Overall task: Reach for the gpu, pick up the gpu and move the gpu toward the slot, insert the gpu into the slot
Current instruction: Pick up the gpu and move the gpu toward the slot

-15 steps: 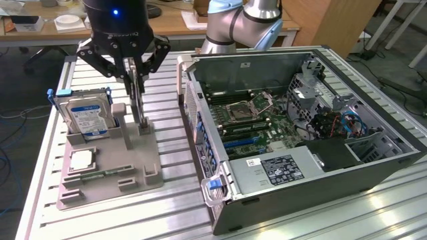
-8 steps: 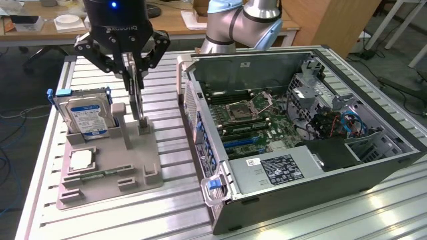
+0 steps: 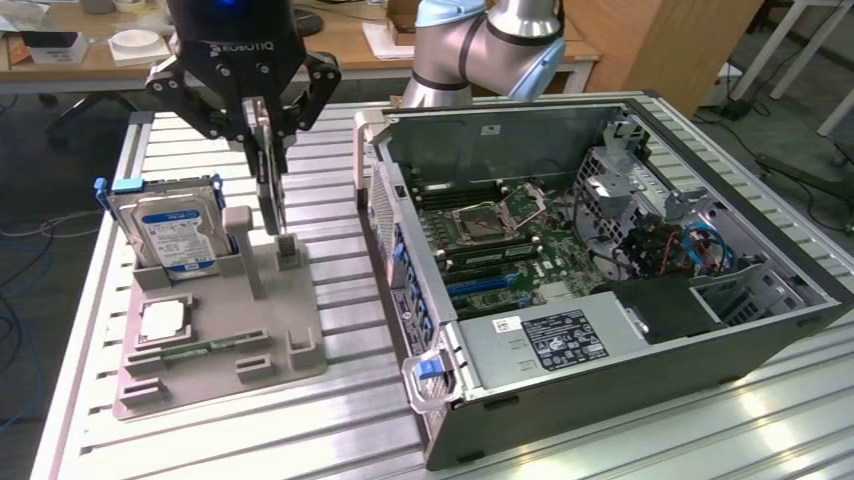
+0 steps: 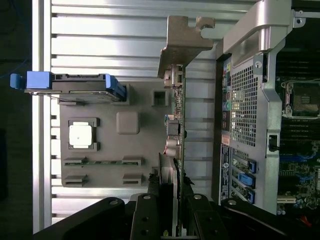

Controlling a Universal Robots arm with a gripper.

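Dark and thin, the flat gpu card (image 3: 272, 190) (image 4: 178, 120) with its silver metal end piece stands on its edge right between the fingers of my black gripper (image 3: 267, 130) (image 4: 171, 185). The fingers are squeezed onto its two flat sides, so the hand is holding the card. The card hangs straight down from the hand, over the grey plastic holder tray (image 3: 287, 320) (image 4: 145, 145). I see the card only from its thin side, so its fan face is hidden from me. I cannot tell if its low edge touches the tray or is just above it. The top of the hand is cut off in the exterior view. In the tray stand a silver hard drive with a blue label (image 3: 167, 230) (image 4: 70, 82), a square silver chip (image 3: 163, 320) (image 4: 81, 135) and a small green memory stick (image 3: 200, 350) (image 4: 102, 162). On the exterior view's right, the big open dark computer case (image 3: 601, 400) (image 4: 250, 90) holds a green main board (image 3: 521, 240).
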